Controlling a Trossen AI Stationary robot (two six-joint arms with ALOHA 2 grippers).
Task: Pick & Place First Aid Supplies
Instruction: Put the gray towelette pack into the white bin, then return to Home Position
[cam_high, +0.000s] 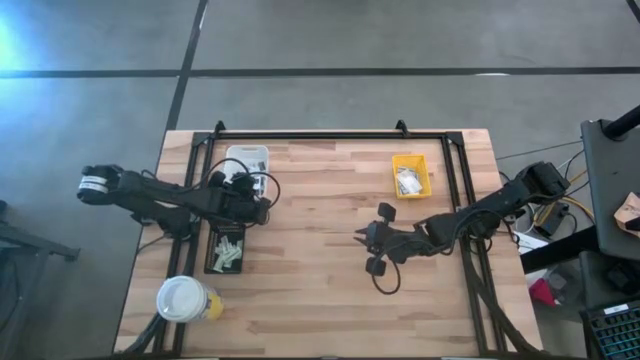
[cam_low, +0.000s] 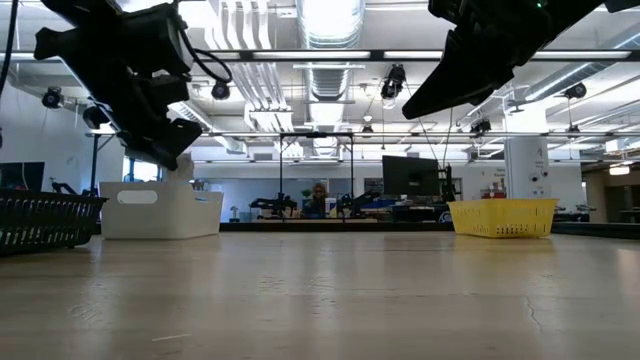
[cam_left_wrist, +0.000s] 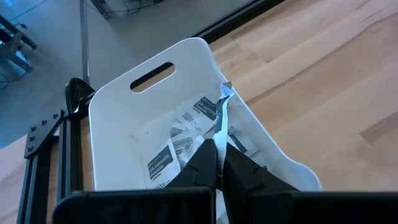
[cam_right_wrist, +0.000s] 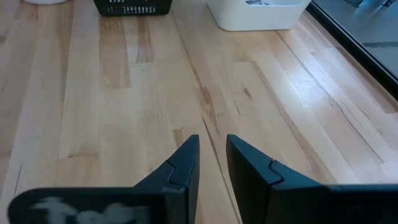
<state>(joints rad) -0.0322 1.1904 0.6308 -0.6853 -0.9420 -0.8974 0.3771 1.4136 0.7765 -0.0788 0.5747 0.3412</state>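
Note:
My left gripper (cam_left_wrist: 216, 155) is shut on a thin white first aid packet (cam_left_wrist: 221, 111) just above the white tray (cam_left_wrist: 124, 93), where more white packets with dark print (cam_left_wrist: 163, 163) lie flat on the floor. In the high view this gripper (cam_high: 250, 192) is at the left, between the white tray (cam_high: 247, 158) and the black tray (cam_high: 225, 250), which also holds packets. My right gripper (cam_high: 362, 240) hangs open over bare wood at mid table, with nothing between its fingers (cam_right_wrist: 186, 163). My left gripper pinches the packet between its two fingertips (cam_left_wrist: 205, 155), at the packet's near end (cam_left_wrist: 217, 138). The packet is seen edge-on and sticks out forward past the fingers, over the white tray's inside. In the low view the gripper (cam_low: 170, 150) stays above the tray's rim.
A yellow tray (cam_high: 411, 175) with several packets stands at the far right of the table. A white-lidded yellow cup (cam_high: 183, 298) stands near the front left corner. A black frame (cam_high: 330, 136) runs along the far edge and both sides. Bare wood lies between the arms.

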